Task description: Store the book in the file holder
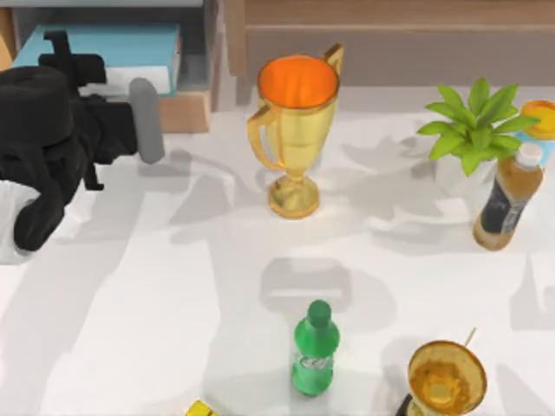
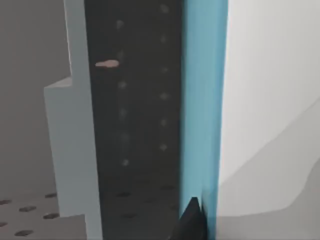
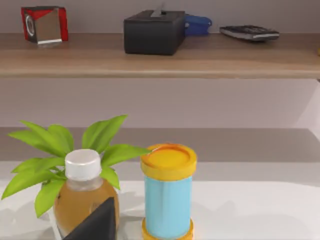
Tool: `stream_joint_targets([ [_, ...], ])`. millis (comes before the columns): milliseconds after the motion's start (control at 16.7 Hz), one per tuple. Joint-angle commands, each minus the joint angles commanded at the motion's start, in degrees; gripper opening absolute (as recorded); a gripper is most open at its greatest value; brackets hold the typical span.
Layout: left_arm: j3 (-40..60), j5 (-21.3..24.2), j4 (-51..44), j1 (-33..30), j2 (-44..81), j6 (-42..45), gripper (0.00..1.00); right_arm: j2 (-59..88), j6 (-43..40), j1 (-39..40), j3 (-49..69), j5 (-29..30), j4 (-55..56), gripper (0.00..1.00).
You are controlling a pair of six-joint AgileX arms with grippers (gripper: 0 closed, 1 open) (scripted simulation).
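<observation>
The teal-blue book (image 1: 117,45) with white page edges lies inside the grey file holder (image 1: 209,48) at the table's back left corner. My left gripper (image 1: 62,50) reaches in at the book's left end and is close beside the book. In the left wrist view the book's cover (image 2: 205,110) runs close past one dark fingertip (image 2: 192,216), with the holder's grey wall (image 2: 75,140) and its dark perforated inside beside it. One dark finger (image 3: 97,225) of my right gripper stands far off centre with nothing against it, facing the back right corner; it is open.
A gold trophy (image 1: 295,130) stands right of the holder. A green bottle (image 1: 314,351) and a second gold cup (image 1: 447,377) stand near the front. A plant (image 1: 473,121), a brown bottle (image 1: 507,195) and a yellow-lidded jar (image 1: 542,117) crowd the back right. A wooden shelf (image 1: 390,35) runs along the back.
</observation>
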Motion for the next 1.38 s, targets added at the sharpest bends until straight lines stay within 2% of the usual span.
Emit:
stream_joint_targets([
  [780, 6.95, 1.01, -0.62, 1.14, 6.13, 0.25, 0.0, 0.0, 0.0, 0.0, 0.0, 0.0, 0.0, 1.0],
  [1380, 6.95, 1.01, -0.62, 1.14, 6.13, 0.25, 0.75, 0.0, 0.0, 0.0, 0.0, 0.0, 0.0, 1.0],
])
